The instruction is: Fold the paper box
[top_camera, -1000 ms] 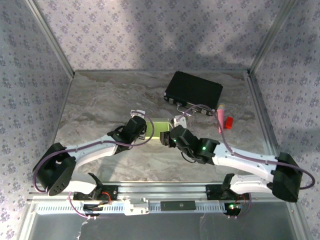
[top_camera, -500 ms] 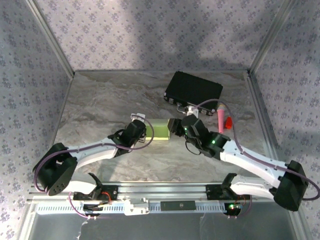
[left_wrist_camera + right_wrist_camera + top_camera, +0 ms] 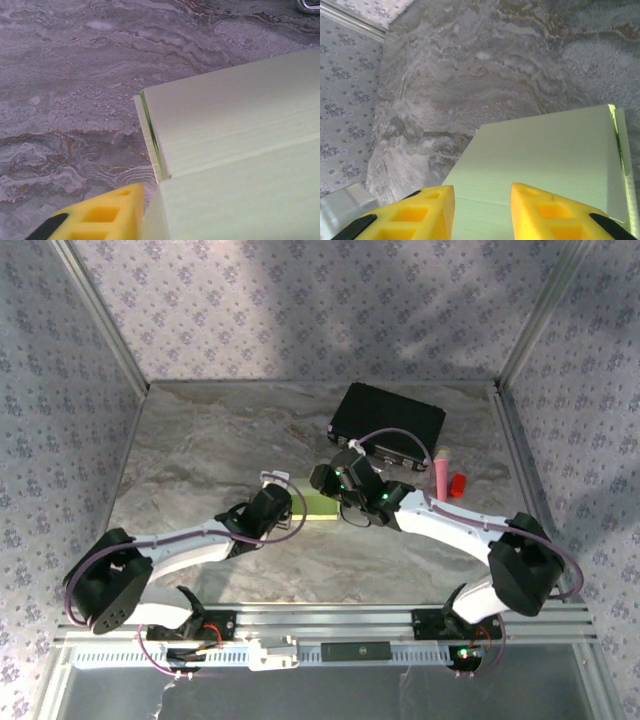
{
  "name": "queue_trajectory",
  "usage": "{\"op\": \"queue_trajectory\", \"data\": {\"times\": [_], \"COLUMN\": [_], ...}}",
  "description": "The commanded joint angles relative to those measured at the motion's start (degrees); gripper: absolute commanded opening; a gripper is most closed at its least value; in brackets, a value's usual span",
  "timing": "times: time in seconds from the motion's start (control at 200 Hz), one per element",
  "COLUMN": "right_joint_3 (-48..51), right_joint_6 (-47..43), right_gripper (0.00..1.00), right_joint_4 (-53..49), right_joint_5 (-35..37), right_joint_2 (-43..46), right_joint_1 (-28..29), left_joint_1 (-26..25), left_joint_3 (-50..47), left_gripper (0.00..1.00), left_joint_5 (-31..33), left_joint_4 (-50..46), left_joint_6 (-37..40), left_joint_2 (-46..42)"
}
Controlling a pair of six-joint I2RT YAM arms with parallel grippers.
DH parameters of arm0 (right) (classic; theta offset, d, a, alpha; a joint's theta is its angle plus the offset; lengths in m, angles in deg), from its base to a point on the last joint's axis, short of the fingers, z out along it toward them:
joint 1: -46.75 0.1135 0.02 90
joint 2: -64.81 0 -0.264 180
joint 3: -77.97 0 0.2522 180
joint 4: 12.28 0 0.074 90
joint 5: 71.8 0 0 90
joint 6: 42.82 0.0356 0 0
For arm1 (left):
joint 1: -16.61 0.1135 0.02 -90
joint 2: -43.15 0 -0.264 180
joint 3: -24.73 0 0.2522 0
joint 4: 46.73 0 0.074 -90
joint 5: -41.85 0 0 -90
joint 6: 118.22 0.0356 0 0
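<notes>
Paper box point(image 3: 322, 503): one, pale green, lying flat on table point(image 3: 200, 440), nearer than black box point(image 3: 390, 420) and slightly left of it. Two grippers, one at each end. Left gripper point(image 3: 290, 492) at left end, one yellow finger point(image 3: 100, 215) just beside box corner; open or closed, cannot tell. Right gripper point(image 3: 481, 191) at right end, over box top, jaws parted, gripping nothing. One black box beyond. One pink item point(image 3: 440, 472) and one red item point(image 3: 458, 485) just right of black box's near corner.
</notes>
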Motion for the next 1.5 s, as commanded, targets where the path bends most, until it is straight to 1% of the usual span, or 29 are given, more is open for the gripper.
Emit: {"op": "queue_trajectory", "data": {"times": [0.0,0.08,0.085,0.095,0.105,0.145,0.25,0.38,0.46,0.56,0.615,0.7,0.735,0.865,0.949,1.024,1.159,1.244,1.364,1.494], "right_joint_3": [-0.63,0.12,0.15,0.35,0.46,0.92,2.33,3.21,3.66,4.15,4.39,4.81,5.09,6.15,6.55,7.06,7.87,8.35,9.06,9.67], "right_joint_6": [1.25,1.32,1.35,1.37,1.44,1.41,1.80,1.86,1.99,1.99,1.73,1.45,1.42,1.30,1.02,1.09,1.11,0.85,0.75,0.73], "right_gripper": [0.36,0.36,0.35,0.35,0.35,0.35,0.35,0.34,0.34,0.34,0.34,0.34,0.33,0.33,0.32,0.32,0.32,0.32,0.32,0.32], "right_joint_4": [1.87,2.31,2.37,2.45,2.52,2.90,3.96,4.52,4.79,4.98,4.98,5.04,5.11,5.88,6.28,6.90,7.17,7.08,7.43,8.20], "right_joint_5": [-1.23,-1.96,-1.99,-2.06,-2.09,-2.19,-2.63,-3.33,-3.55,-3.41,-3.63,-4.00,-4.04,-4.83,-5.59,-6.03,-6.02,-5.97,-6.28,-6.87], "right_joint_2": [-1.13,-1.92,-1.96,-1.99,-2.15,-2.46,-3.05,-3.75,-3.93,-4.04,-4.27,-4.65,-4.88,-5.55,-6.21,-6.59,-6.41,-6.23,-6.39,-6.95], "right_joint_1": [-0.60,-0.87,-0.92,-0.91,-0.88,-0.98,-1.51,-1.98,-2.12,-2.22,-2.36,-2.70,-2.87,-3.22,-3.40,-3.60,-3.65,-3.78,-4.26,-4.52], "left_joint_1": [-0.62,-0.65,-0.69,-0.69,-0.67,-0.65,-0.68,-0.68,-0.65,-0.19,1.05,5.28,7.47,14.33,16.63,18.47,19.20,19.09,19.02,18.74], "left_joint_3": [-0.63,-1.46,-1.54,-1.55,-1.73,-1.87,-1.79,-1.79,-1.15,1.82,3.66,6.61,7.64,11.30,14.12,14.70,15.74,15.05,13.13,12.53], "left_gripper": [0.39,0.48,0.50,0.56,0.59,0.62,0.62,0.58,0.56,0.52,0.52,0.51,0.51,0.49,0.45,0.41,0.35,0.32,0.33,0.35], "left_joint_5": [-0.93,-3.17,-3.38,-3.74,-4.05,-5.08,-8.63,-13.15,-13.92,-13.70,-15.01,-19.73,-22.76,-32.41,-34.78,-37.45,-40.19,-40.95,-40.33,-41.13], "left_joint_4": [-1.16,-1.56,-1.63,-1.69,-1.81,-2.63,-5.67,-9.53,-12.75,-18.17,-20.51,-23.18,-23.70,-24.04,-25.18,-23.21,-20.45,-19.01,-16.80,-14.53], "left_joint_6": [-1.47,-2.51,-2.59,-2.74,-2.91,-3.83,-6.35,-11.21,-15.28,-18.19,-18.69,-19.04,-18.79,-16.45,-14.06,-12.78,-11.46,-11.81,-12.15,-12.33], "left_joint_2": [-3.08,-5.50,-5.67,-6.02,-6.27,-7.50,-10.68,-16.49,-20.21,-23.14,-23.41,-21.58,-20.36,-12.44,-6.35,-2.17,4.07,5.80,6.65,7.68]}}
